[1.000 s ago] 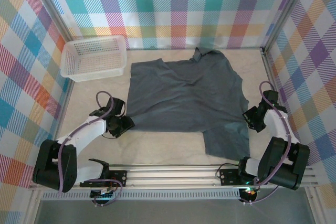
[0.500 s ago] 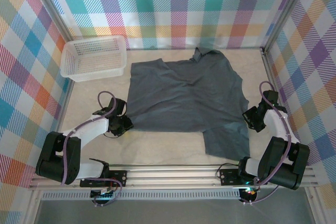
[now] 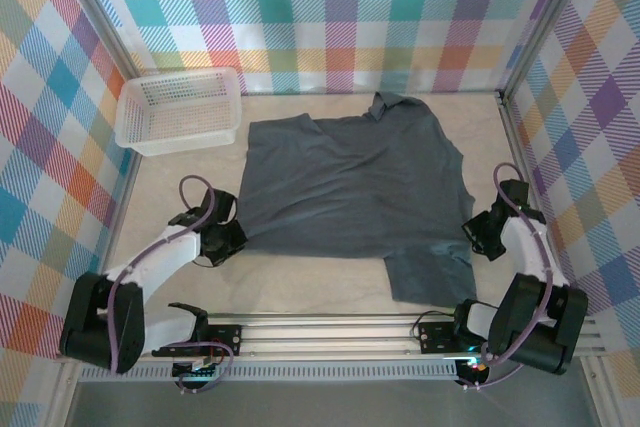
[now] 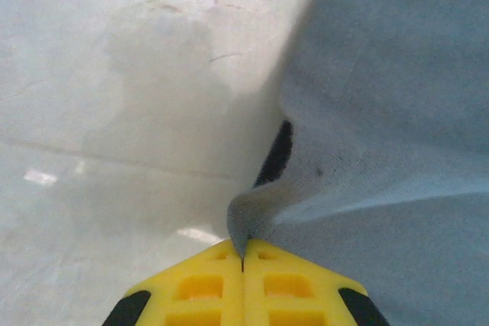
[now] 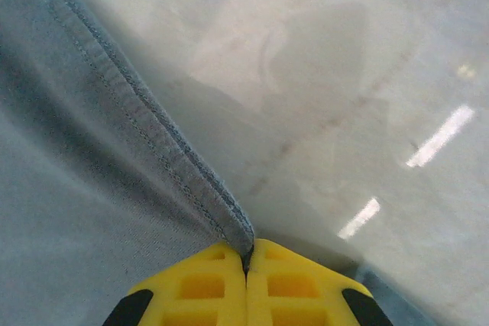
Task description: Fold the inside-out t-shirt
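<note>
At the left, the left gripper (image 3: 222, 239) has its yellow jaws pressed together on a pinch of the cloth's edge. The inside-out t-shirt (image 3: 350, 182) lies spread over the middle of the table (image 3: 300, 287), one flap trailing toward the near right. At the right, the right gripper (image 3: 481, 231) is clamped on the stitched hem. As a judgement, both arms should lift evenly and travel together, holding the cloth taut so the fold lands flat and neither pinch slips

Bright, even light; wrist views soft, with table (image 5: 428, 143) glare.
</note>
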`<state>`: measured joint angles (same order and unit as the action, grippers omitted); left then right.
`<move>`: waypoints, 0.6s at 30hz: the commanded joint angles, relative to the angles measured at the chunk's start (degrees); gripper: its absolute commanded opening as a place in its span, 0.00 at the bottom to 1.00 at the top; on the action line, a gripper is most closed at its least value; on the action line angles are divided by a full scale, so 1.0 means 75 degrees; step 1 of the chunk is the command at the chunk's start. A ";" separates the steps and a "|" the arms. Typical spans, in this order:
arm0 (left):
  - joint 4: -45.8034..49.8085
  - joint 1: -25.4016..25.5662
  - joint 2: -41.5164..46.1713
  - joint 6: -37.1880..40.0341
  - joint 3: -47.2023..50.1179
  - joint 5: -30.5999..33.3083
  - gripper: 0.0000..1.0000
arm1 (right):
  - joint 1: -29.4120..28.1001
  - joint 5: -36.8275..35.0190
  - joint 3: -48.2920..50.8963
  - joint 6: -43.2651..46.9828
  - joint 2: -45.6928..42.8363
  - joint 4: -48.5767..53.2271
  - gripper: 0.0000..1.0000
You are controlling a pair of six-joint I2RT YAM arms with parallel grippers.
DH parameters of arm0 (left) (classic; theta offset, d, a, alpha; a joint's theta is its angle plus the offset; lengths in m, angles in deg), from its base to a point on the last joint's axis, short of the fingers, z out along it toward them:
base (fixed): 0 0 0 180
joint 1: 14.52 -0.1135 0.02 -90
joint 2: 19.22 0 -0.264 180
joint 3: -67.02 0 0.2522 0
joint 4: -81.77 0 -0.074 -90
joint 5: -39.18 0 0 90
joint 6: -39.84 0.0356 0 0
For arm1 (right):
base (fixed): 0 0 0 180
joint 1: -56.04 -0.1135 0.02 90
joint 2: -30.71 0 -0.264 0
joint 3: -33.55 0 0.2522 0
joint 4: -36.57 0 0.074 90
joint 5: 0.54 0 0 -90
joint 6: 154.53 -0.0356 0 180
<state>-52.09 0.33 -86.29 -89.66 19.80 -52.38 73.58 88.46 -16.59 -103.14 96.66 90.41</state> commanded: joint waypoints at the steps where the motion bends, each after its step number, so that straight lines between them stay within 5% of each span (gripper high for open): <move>1: 0.0993 -0.0047 0.0629 0.0278 0.0266 -0.0232 0.00 | 0.0005 -0.0208 0.0451 -0.0138 -0.0548 0.0494 0.00; 4: 0.1007 -0.0041 0.0836 0.0289 0.0214 -0.0818 0.00 | 0.0005 -0.0068 0.0288 -0.0133 -0.0649 0.0590 0.00; 8: 0.1237 -0.0069 0.0643 0.0433 -0.0757 -0.0366 0.00 | 0.0011 0.0128 -0.0478 -0.0120 -0.0527 0.0715 0.00; 18: 0.0554 -0.0777 -0.1821 0.1129 -0.3110 0.0082 0.00 | -0.0005 0.0396 -0.2148 -0.0137 0.0946 0.0230 0.00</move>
<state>-46.56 -3.64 -96.12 -83.72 -0.83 -53.10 73.58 90.32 -30.18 -103.16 101.28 93.18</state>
